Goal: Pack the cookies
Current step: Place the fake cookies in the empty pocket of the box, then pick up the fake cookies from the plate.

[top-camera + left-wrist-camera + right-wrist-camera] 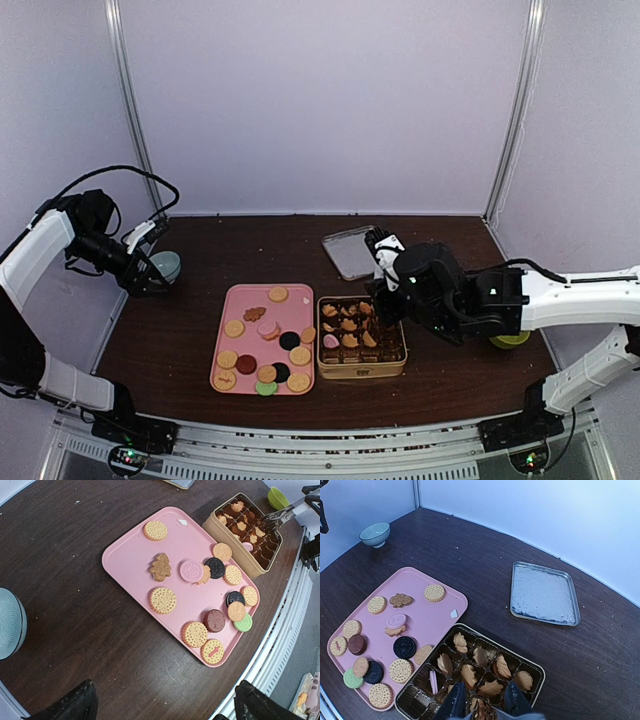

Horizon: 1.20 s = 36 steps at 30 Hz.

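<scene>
Several cookies lie on a pink tray: round tan ones, two black, one dark red, one green, one pink, one tree-shaped. The gold tin beside it holds tan cookies in brown paper cups and one pink cookie on edge. My right gripper hangs partly shut high over the tin's near cups, fingers apart in its wrist view. My left gripper is open and empty at the far left, away from the tray; its fingertips frame bare table.
The tin's silver lid lies behind the tin. A pale green bowl stands by the left gripper. A lime-green cup sits under the right arm. The table's front edge runs just past the tray.
</scene>
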{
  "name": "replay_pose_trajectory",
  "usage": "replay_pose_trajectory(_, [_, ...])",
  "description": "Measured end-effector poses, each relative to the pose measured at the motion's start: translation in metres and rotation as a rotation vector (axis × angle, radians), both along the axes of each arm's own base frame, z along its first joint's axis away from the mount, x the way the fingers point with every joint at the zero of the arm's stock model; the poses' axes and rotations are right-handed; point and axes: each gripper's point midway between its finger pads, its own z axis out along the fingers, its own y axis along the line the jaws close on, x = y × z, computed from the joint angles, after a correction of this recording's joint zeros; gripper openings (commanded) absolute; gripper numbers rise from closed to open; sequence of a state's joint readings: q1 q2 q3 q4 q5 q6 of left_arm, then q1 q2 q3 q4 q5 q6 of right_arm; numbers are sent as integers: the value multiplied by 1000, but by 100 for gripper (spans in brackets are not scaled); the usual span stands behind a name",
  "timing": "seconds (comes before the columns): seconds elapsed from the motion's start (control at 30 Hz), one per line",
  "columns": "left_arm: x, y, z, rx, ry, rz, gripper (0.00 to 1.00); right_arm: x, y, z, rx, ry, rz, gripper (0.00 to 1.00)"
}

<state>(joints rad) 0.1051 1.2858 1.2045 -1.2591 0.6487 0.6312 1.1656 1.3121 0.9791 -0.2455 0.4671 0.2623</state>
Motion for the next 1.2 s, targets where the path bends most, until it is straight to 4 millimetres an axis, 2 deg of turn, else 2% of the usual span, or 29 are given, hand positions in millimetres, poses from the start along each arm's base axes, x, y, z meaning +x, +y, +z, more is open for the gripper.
replay_pose_trajectory(0.23, [0, 0, 2, 0, -4, 0, 98, -1, 1, 4, 1, -7, 15, 26])
replay_pose_trajectory(0.33, [1, 0, 3, 1, -5, 0, 98, 0, 8, 21, 27, -26, 34, 28])
replay_pose_trajectory(0.47, [0, 0, 3, 1, -3, 0, 98, 5, 31, 57, 114, -65, 64, 30])
replay_pose_trajectory(0.57, [0, 0, 3, 2, -1, 0, 98, 9, 60, 65, 147, -72, 99, 33])
replay_pose_trajectory(0.73, [-1, 1, 3, 6, 3, 0, 98, 10, 113, 42, 108, -41, 181, 36])
replay_pose_trajectory(0.83, [-1, 1, 2, 6, 4, 0, 98, 12, 137, 24, 71, -23, 221, 36])
replay_pose_trajectory(0.97, [-2, 1, 2, 7, 4, -2, 98, 13, 154, 6, 23, -17, 252, 37])
replay_pose_trajectory(1.2, [-2, 1, 2, 8, 5, -4, 98, 23, 169, -5, -43, -39, 263, 38])
